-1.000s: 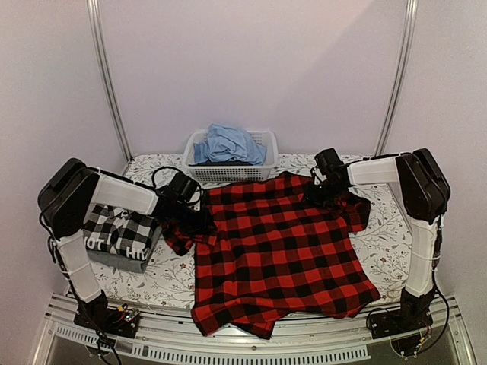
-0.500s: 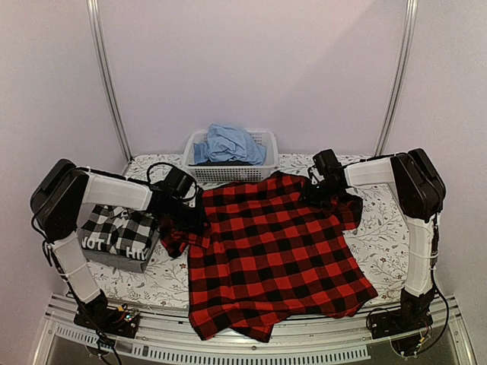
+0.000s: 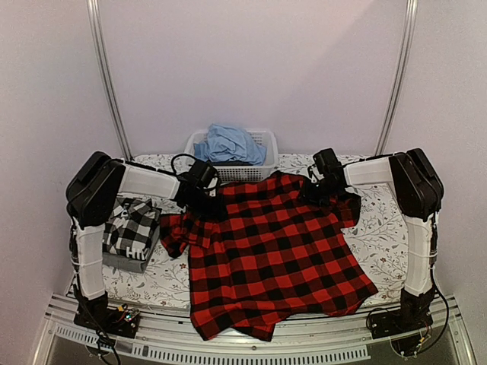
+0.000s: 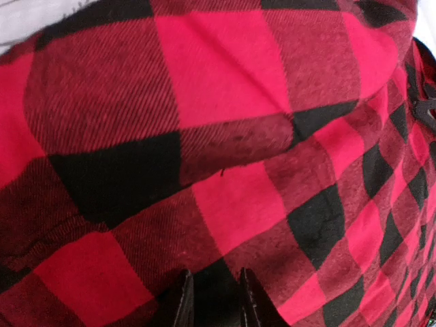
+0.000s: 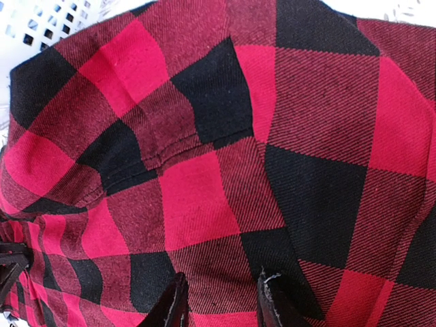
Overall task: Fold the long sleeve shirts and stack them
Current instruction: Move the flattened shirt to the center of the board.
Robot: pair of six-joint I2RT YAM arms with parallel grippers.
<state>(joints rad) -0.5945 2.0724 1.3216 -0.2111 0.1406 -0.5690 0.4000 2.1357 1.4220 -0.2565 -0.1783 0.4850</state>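
Observation:
A large red-and-black check flannel shirt (image 3: 274,251) lies spread across the table, its hem hanging over the near edge. My left gripper (image 3: 207,192) is partly open over the cloth at the shirt's far left shoulder, and one sleeve (image 3: 179,232) is bunched below it. In the left wrist view the flannel (image 4: 225,136) fills the frame and runs under the left gripper's (image 4: 212,300) fingers. My right gripper (image 3: 324,190) is shut on the far right shoulder; the right wrist view shows check cloth (image 5: 204,170) between the right gripper's (image 5: 221,300) fingers. A folded black-and-white check shirt (image 3: 131,226) sits on a folded dark grey one (image 3: 122,262) at the left.
A white basket (image 3: 263,140) holding blue cloth (image 3: 228,143) stands at the back centre, just behind the shirt's collar. The table carries a white floral cover (image 3: 384,228). Metal rails (image 3: 106,84) rise at both back corners.
My left arm has swung away from the folded stack toward the back and the centre, sliding over the shirt's left shoulder. The right gripper has barely moved.

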